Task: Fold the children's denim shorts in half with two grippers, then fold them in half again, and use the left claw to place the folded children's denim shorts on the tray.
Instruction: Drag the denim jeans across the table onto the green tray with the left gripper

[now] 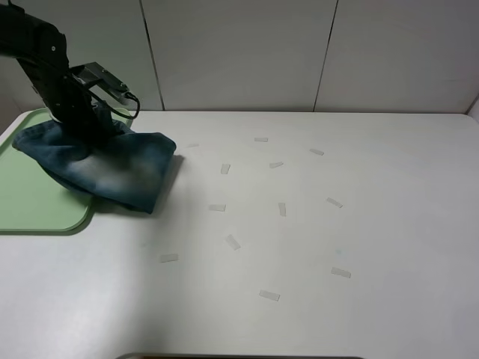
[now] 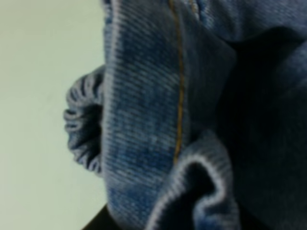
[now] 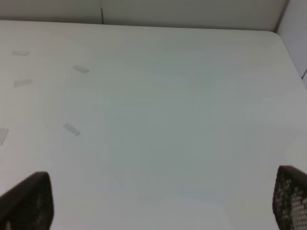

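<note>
The folded children's denim shorts (image 1: 112, 168) hang from my left claw at the far left, half over the pale green tray (image 1: 37, 213) and half over the white table. My left claw (image 1: 88, 133) carries them through the air, and its fingertips are buried in the cloth. The left wrist view is filled with denim (image 2: 158, 96), with its elastic waistband and orange seam, and the tray (image 2: 38, 96) shows beside it. My right gripper (image 3: 160, 199) is open and empty over bare table. It is out of the exterior high view.
Several short pale tape strips (image 1: 233, 241) lie scattered over the middle of the white table (image 1: 359, 224). A panelled wall (image 1: 239, 52) stands behind the table's far edge. The tray reaches the table's left edge.
</note>
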You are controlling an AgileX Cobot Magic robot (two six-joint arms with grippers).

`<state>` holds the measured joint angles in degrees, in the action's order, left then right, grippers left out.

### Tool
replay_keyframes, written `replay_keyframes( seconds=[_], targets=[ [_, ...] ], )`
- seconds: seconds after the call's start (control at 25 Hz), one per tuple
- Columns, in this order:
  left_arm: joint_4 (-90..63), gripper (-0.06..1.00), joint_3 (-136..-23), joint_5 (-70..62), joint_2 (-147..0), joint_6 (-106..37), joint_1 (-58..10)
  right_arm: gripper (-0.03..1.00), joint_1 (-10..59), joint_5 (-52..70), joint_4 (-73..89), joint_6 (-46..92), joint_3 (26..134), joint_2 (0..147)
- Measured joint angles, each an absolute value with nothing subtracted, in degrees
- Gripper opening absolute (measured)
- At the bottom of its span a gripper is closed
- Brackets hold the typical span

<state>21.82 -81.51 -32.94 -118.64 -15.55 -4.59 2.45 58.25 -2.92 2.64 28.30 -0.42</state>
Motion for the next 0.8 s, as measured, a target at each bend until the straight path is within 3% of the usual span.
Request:
replay_keyframes(
  seconds=[0.8],
  targets=[
    [37.65,0.22,-81.51,-23.69,-118.70,-4.64,6.13,0.69,2.45,58.25,-2.92,2.64,28.30,-0.42]
  ],
)
